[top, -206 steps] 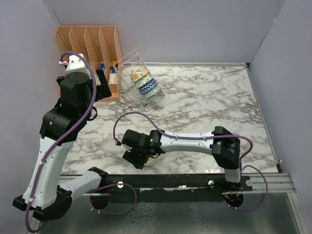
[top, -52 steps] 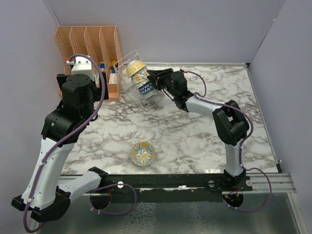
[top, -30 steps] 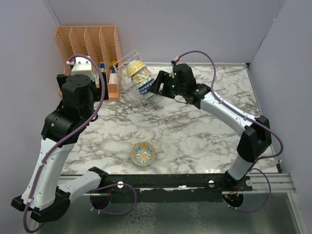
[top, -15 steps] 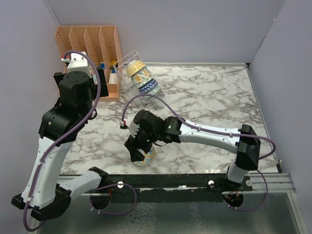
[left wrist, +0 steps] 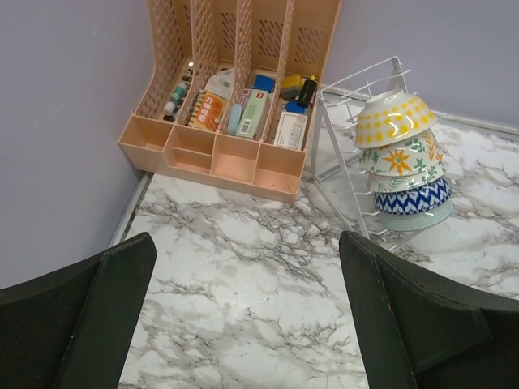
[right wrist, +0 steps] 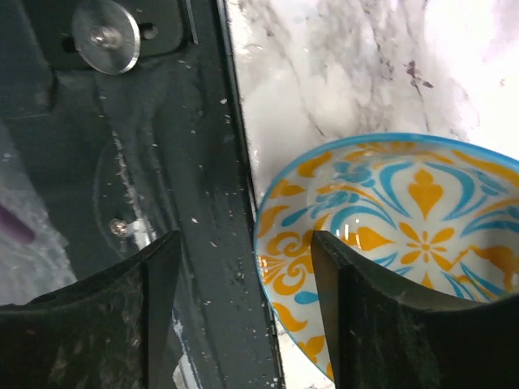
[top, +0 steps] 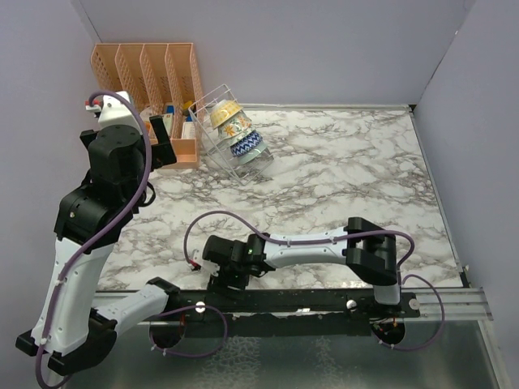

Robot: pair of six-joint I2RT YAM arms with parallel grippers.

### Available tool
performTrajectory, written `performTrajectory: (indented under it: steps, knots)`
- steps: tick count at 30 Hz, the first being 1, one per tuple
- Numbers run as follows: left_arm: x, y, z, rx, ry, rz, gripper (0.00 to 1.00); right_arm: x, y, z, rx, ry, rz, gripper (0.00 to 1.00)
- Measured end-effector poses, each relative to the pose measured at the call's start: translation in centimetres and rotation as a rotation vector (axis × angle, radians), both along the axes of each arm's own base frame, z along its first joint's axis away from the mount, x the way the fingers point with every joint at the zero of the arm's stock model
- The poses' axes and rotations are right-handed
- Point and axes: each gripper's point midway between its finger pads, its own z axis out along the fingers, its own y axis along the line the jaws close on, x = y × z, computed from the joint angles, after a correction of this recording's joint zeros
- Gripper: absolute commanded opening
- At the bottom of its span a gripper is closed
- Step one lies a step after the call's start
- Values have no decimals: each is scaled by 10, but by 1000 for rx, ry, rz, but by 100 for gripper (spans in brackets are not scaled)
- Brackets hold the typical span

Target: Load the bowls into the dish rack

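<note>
The wire dish rack (top: 212,121) stands tilted at the back left and holds several stacked bowls (top: 237,130). It also shows in the left wrist view (left wrist: 345,138) with its bowls (left wrist: 401,158). A bowl with an orange and blue painted inside (right wrist: 397,235) sits at the table's near edge, by the black rail. My right gripper (top: 229,274) hides it in the top view. The right gripper (right wrist: 243,243) is open, one finger inside the bowl's rim and one outside over the rail. My left gripper (top: 165,134) is open and empty, held high (left wrist: 243,251).
An orange slotted organizer (top: 150,77) with small items stands in the back left corner, beside the rack; it also shows in the left wrist view (left wrist: 235,89). The black mounting rail (right wrist: 186,203) runs along the near edge. Walls close off the back and both sides.
My right arm left the rack, swung to the near edge and dropped over the loose bowl, covering it from above. My left arm shifted slightly left.
</note>
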Motion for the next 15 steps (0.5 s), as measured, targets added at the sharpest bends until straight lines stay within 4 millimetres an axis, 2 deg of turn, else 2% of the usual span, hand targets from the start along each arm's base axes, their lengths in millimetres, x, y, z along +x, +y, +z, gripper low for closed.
performTrajectory:
  steps: [8,15]
  knots:
    - [-8,4,1,-11,-5,5,99,32,-5,-5,-36,-169,-115,60]
    - [-8,5,-2,-6,0,12,99,51,-5,-2,-33,-259,-180,37]
